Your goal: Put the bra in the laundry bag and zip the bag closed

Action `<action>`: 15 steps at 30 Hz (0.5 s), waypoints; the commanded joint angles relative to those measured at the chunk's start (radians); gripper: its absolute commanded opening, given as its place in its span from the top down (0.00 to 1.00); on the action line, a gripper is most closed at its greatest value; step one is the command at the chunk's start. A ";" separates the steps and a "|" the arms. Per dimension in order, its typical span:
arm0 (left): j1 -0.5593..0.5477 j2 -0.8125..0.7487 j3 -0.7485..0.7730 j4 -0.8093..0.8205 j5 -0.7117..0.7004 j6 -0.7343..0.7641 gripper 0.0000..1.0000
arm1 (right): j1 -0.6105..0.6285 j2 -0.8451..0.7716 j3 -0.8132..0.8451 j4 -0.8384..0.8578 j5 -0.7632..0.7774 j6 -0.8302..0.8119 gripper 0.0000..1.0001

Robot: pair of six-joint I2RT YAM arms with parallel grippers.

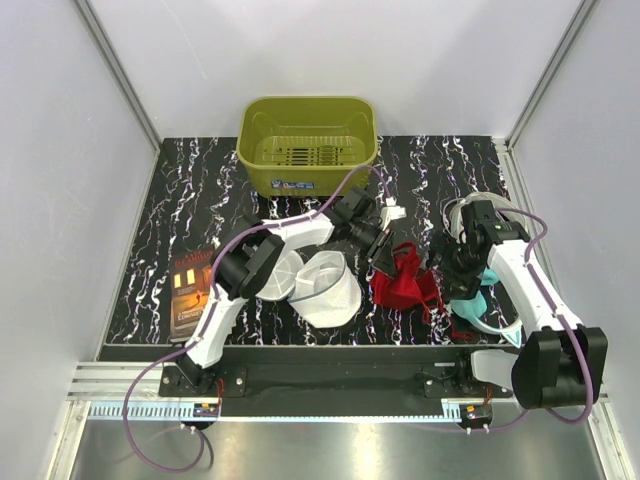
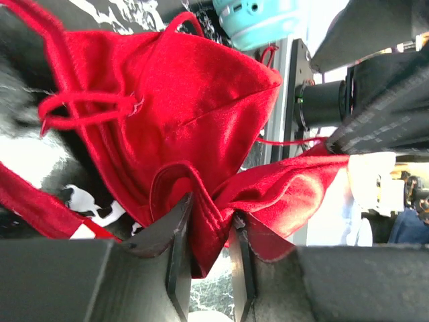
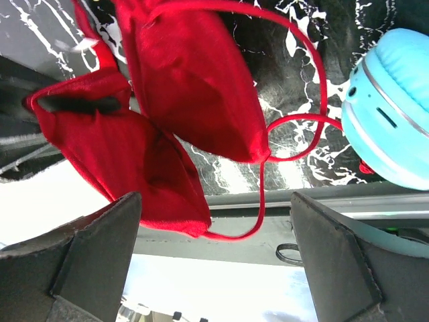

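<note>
The bra [image 1: 403,285] sits bunched on the desk [image 1: 190,200], just right of the bag [image 1: 325,290] and outside it. The left pincer [image 2: 211,225] pinches a fold of its red cloth. The right pincer [image 3: 216,201], farther right of the bag, stands spread wide over the bra, holding nothing.

A robot lab booth: white wall panels [image 1: 330,50], aluminium framing [image 1: 113,65], black marbled tabletop [image 1: 190,190].

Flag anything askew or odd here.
The bra is bunched up mid-table, straps looping loose, a fold pinched in the left end effector. The laundry bag lies tipped and gaping open beside it.
</note>
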 commanded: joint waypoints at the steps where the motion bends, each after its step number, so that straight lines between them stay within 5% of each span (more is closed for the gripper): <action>1: 0.007 0.020 0.070 0.000 -0.033 -0.037 0.72 | -0.004 -0.044 0.074 -0.037 0.051 -0.033 0.00; 15: 0.007 0.070 0.218 -0.141 -0.114 -0.033 0.57 | -0.040 -0.008 0.208 -0.109 0.201 -0.124 0.00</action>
